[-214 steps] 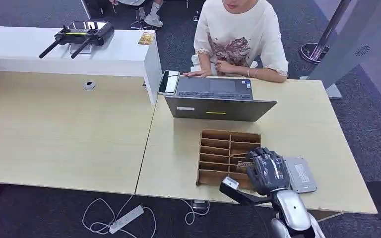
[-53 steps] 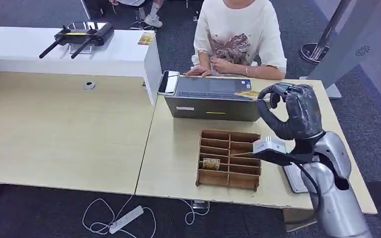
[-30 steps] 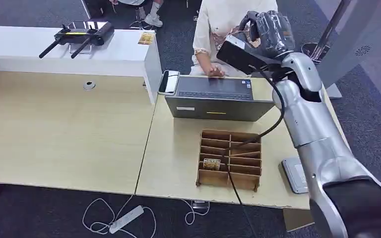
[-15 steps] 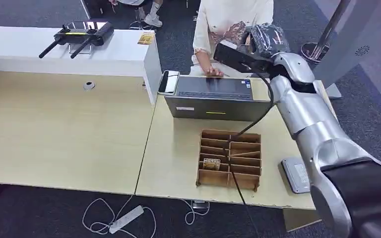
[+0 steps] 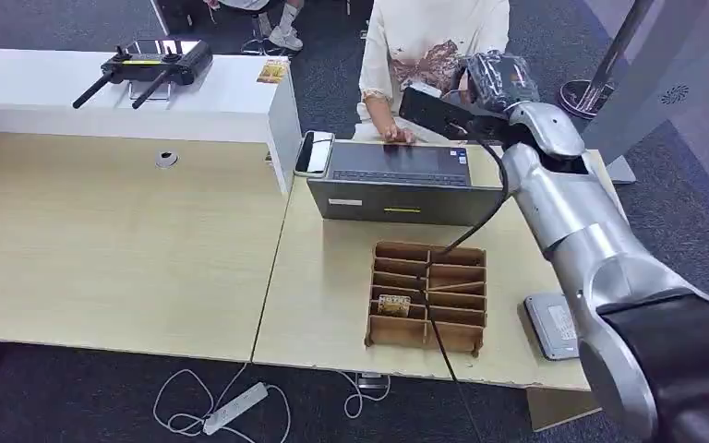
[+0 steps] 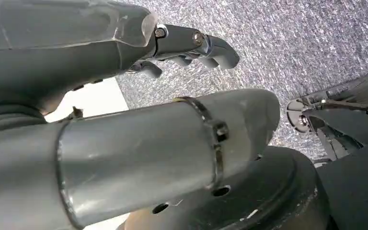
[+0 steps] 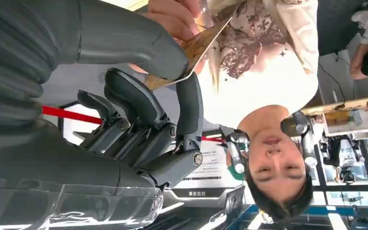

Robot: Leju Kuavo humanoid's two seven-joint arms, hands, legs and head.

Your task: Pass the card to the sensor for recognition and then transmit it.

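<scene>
- The word HOTEL can be read on the card in the tray; the card in my hand has a golden-brown face with small print too fine to make out, and the yellow strip on the laptop is equally unreadable.
- My right hand is raised out over the far edge of the table, in front of the seated person in a pale printed shirt.
- In the right wrist view the card is pinched between my thick grey thumb and one dark finger, the rest of my fingers curled loosely beneath it (so the hand is closed on the card, not spread).
- The person's hand touches the same card at its other end, just beside my thumb.
- My left hand hangs over grey carpet, its fingers bent and apart with nothing between them.
- One sensor pad, flat and grey, lies near the table's right front corner, well apart from the card.
- One brown divider tray sits between laptop and front edge; a single small card rests in one of its left compartments.
- One phone lies just beside the laptop; one black controller with two antennas sits on the white counter; one white power strip lies on the floor.
</scene>
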